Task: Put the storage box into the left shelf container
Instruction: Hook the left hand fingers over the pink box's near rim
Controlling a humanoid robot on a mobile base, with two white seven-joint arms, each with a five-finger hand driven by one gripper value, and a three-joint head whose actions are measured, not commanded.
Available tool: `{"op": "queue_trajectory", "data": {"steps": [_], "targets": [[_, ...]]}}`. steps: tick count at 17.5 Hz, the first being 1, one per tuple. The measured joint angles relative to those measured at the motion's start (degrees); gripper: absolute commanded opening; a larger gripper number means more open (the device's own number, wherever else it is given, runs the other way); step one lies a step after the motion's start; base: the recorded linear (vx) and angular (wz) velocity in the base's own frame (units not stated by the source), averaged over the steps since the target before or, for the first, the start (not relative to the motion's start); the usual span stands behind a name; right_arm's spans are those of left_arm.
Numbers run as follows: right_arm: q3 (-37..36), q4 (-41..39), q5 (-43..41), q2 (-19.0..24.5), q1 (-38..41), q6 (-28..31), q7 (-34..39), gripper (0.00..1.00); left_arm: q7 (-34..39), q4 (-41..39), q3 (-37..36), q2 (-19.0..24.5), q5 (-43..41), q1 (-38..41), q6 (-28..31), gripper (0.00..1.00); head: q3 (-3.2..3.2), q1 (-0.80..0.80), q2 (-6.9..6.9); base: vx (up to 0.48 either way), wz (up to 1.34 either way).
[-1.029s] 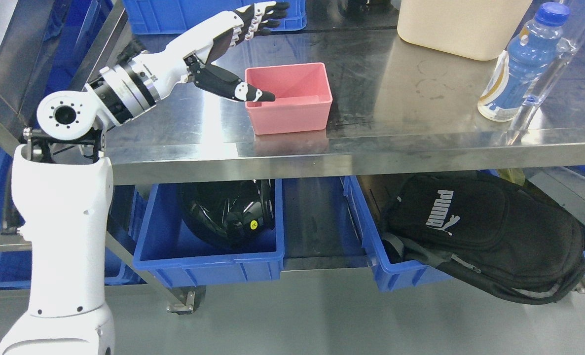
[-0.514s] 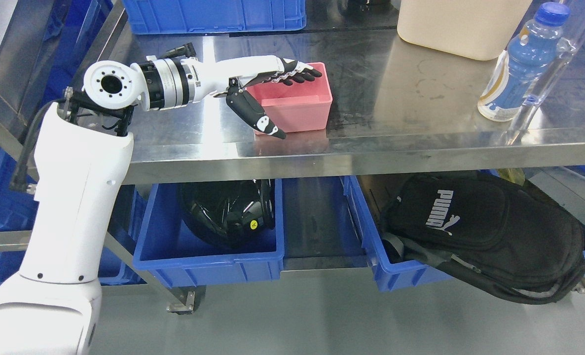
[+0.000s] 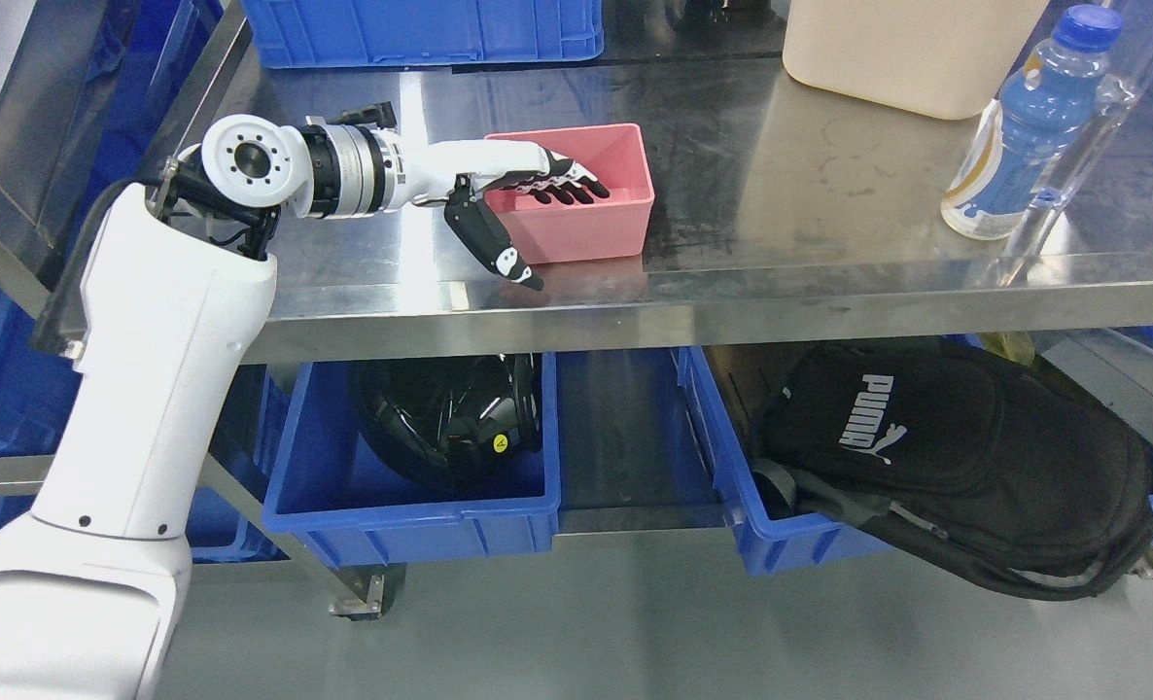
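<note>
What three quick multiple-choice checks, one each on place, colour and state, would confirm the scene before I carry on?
1. Where does the pink box stand?
A. in a blue bin
B. on the steel shelf
C. on the floor

2. What colour is the bottle cap?
A. red
B. white
C. blue

3. How is the left hand placed?
A. fingers inside the box, thumb outside its front wall
B. flat on the shelf, far from the box
C. gripping the bottle

Answers:
1 B, the box rests on the shelf near its front edge.
2 C, the cap is blue.
3 A, the fingers reach over the rim while the thumb points down in front; the grip is not closed.
</note>
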Motion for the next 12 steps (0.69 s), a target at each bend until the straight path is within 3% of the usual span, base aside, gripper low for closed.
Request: {"op": "queue_trajectory", "data": {"steps": [6, 11, 12], "targets": [[0.0, 0.0, 0.0, 0.0, 0.0, 0.0, 0.0, 1.0, 0.1, 3.2, -0.2, -2.1, -0.6, -0.7, -2.2, 0.27, 0.0, 0.0, -0.01, 0.001, 0.03], [0.0, 0.0, 0.0, 0.0, 0.0, 0.0, 0.0, 1.0, 0.1, 5.9, 1.4, -4.0, -0.7, -0.5, -7.2, 0.01, 0.0, 0.0, -0.01, 0.012, 0.08], [0.0, 0.0, 0.0, 0.0, 0.0, 0.0, 0.0, 1.0, 0.1, 6.5, 2.0, -4.3, -0.7, -0.4, -7.7, 0.0, 0.0, 0.0, -0.01, 0.013, 0.05]]}}
